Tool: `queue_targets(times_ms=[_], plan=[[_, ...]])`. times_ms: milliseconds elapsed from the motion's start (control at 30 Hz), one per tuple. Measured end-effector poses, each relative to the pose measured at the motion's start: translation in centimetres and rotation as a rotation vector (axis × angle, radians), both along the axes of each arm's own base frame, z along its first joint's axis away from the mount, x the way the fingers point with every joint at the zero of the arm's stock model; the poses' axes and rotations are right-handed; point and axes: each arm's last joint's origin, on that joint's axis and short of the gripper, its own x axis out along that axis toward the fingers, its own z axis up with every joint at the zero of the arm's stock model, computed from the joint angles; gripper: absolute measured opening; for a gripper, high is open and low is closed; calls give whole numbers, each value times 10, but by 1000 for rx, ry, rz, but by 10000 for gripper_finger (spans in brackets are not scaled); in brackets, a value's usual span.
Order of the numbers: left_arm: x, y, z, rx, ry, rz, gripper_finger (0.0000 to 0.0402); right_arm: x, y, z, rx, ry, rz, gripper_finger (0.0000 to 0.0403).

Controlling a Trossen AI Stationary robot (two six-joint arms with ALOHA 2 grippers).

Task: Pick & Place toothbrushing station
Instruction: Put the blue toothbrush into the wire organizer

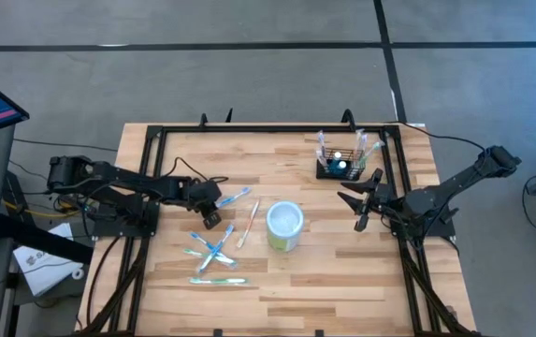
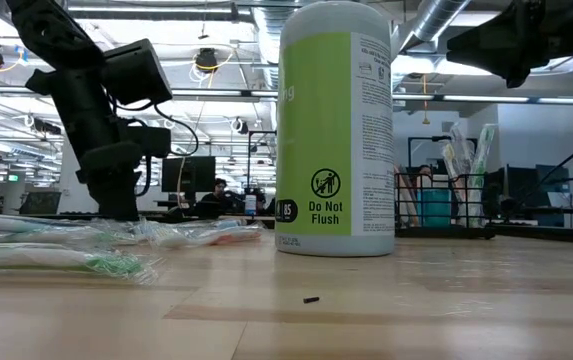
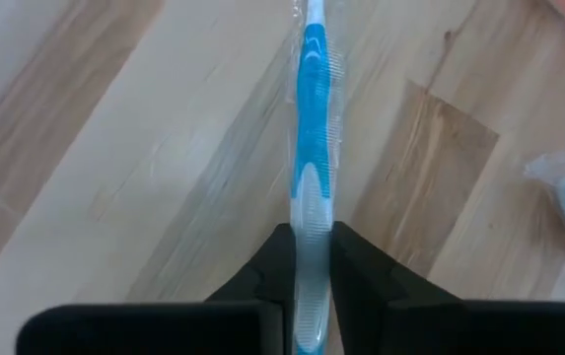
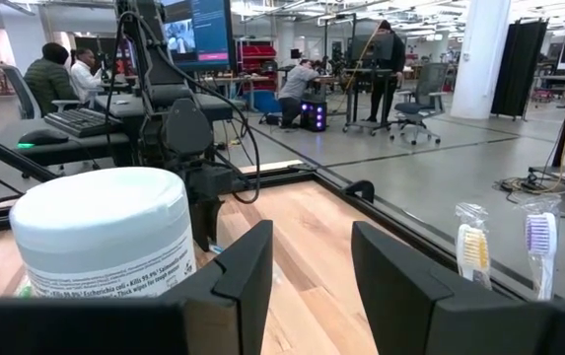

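The toothbrushing station (image 1: 340, 169), a small black wire basket with several wrapped toothbrushes standing in it, sits at the table's far right and shows in the low view (image 2: 444, 205). My left gripper (image 1: 213, 221) points steeply down left of centre, shut on a wrapped blue-and-white toothbrush (image 3: 313, 118). More wrapped toothbrushes (image 1: 216, 253) lie flat near it. My right gripper (image 4: 312, 281) hangs open and level just in front of the basket (image 1: 361, 204), holding nothing. My left gripper pinches the wrapped toothbrush between its two fingers (image 3: 280, 271), one on each long side, at the white part of the handle (image 3: 313, 212). The fingers slant down from the table's left. The rest of the brush runs away from them, lying on the wood.
A white-and-pale-green wipes canister (image 1: 284, 227) stands upright at the table's middle, between the two arms (image 2: 336, 130). A black frame rail (image 1: 249, 129) borders the table's far and side edges. Bare wood lies near the front edge.
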Motion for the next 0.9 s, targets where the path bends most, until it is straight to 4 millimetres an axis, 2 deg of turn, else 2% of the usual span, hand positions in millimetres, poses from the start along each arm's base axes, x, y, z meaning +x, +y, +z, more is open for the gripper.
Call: queue_targets(times_ms=[133,300,700,900], plan=[[0,0,0,-5,-5,14,33,0,0,0,4,-2,0,131],[-2,0,9,3,-58,21,4,0,0,0,7,-3,0,131],[-13,-7,59,62,-360,29,3,0,0,0,9,-4,0,131],[-21,-11,89,111,-573,14,4,1,0,0,27,-10,1,131]])
